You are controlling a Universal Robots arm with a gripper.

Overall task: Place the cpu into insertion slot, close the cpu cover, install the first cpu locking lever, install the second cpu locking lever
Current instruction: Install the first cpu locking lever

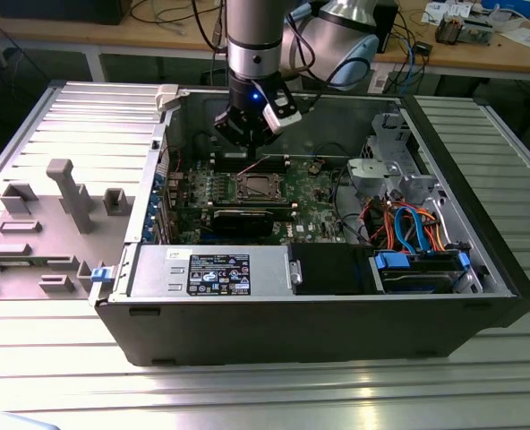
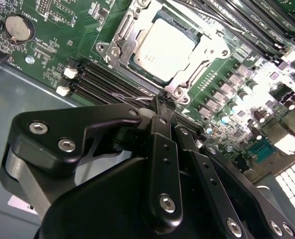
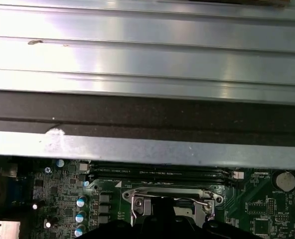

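The arm comes straight down from above into the open computer case (image 1: 480, 260), its wrist hanging over the far half of the green motherboard (image 1: 314, 193), close to the case's far wall. The gripper (image 2: 161, 102) points down at the board with its black fingers (image 2: 163, 149) pressed together into one narrow tip. That tip sits at a far corner of the insertion slot (image 2: 118, 37), right by a screw and a thin wire lever (image 2: 132, 99) that runs along the slot's edge; whether the tip actually touches the lever I cannot tell.

The cpu (image 2: 162, 45) lies flat in the slot, its dull grey top facing up and its edges square with the socket rim. The cpu cover (image 2: 200, 59) is folded down around it, the chip showing through the window. In the exterior view the slot (image 1: 257, 187) sits in the middle of the board, nearer the far wall than the near one.

Long black memory slots (image 2: 102, 82) run along one side of the socket, between it and the gripper, and a second bank (image 2: 247, 22) runs along the opposite side. A round coin battery (image 2: 19, 27) sits on the board farther off. A long black card (image 1: 247, 219) crosses the board nearer the front. The power supply (image 1: 211, 271) fills the case's near edge, and a bundle of orange and blue cables (image 1: 413, 228) lies toward the exterior view's right.
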